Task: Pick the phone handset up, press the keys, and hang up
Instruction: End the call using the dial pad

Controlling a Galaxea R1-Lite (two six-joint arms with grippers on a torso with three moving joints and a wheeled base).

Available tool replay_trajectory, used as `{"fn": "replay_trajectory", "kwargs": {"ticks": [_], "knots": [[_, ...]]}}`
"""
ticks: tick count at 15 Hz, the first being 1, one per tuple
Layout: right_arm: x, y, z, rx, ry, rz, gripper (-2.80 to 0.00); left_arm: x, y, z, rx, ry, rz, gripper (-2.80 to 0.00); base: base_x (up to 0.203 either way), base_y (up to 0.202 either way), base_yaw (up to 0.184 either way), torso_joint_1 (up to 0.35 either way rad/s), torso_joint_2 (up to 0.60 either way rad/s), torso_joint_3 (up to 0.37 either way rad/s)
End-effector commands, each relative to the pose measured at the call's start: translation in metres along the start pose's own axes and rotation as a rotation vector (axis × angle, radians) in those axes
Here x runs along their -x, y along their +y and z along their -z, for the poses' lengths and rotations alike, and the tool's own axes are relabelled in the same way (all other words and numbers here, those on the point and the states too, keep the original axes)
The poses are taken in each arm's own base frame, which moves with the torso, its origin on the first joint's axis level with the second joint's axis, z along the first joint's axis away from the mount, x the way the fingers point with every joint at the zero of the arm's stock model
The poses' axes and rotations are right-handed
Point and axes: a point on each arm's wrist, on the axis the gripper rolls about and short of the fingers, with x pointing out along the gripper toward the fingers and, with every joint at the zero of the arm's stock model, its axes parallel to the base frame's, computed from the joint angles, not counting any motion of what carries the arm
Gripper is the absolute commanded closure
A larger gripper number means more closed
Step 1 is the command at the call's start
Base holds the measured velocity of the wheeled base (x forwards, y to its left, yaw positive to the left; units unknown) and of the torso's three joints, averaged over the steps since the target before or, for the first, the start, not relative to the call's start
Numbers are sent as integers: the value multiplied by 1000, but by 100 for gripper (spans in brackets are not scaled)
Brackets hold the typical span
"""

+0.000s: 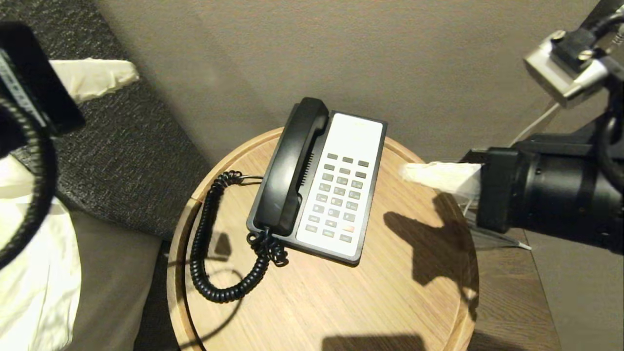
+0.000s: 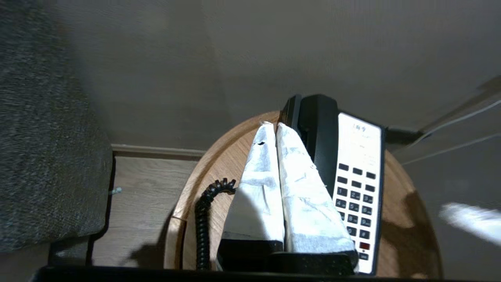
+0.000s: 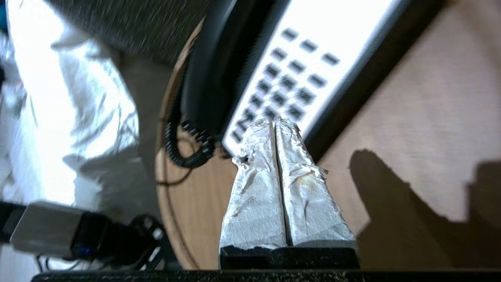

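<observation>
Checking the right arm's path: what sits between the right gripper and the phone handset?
In the head view, the phone's white keypad lies between the right gripper and the phone handset, plus a bare strip of the wooden table.

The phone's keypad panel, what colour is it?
White, with dark grey keys, on the keypad panel set in a black base; clearest in the head view.

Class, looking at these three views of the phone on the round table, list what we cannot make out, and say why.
- Key labels on the phone base: too small in the head view, blurred in the right wrist view.
- Lower part of the phone handset: hidden by the left gripper in the left wrist view.
- Near rim of the round table: cut off by the head view's edge.
</observation>
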Motion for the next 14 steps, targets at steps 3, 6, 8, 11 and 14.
{"fn": "replay_trajectory", "kwargs": {"ticks": [3, 6, 8, 11, 14], "knots": [[-39, 26, 30, 8, 142, -60, 0, 31, 19, -16, 63, -77, 10, 0, 0, 0, 0, 0, 0, 0], [-50, 25, 41, 16, 180, -37, 0, 34, 21, -18, 70, -87, 12, 0, 0, 0, 0, 0, 0, 0], [-51, 24, 43, 22, 194, -27, 0, 36, 22, -18, 73, -91, 13, 0, 0, 0, 0, 0, 0, 0], [-54, 21, 50, 41, 213, -12, 0, 35, 21, -19, 74, -92, 13, 0, 0, 0, 0, 0, 0, 0], [-55, 19, 53, 62, 212, 21, 0, 36, 22, -19, 73, -92, 14, 0, 0, 0, 0, 0, 0, 0]]}}
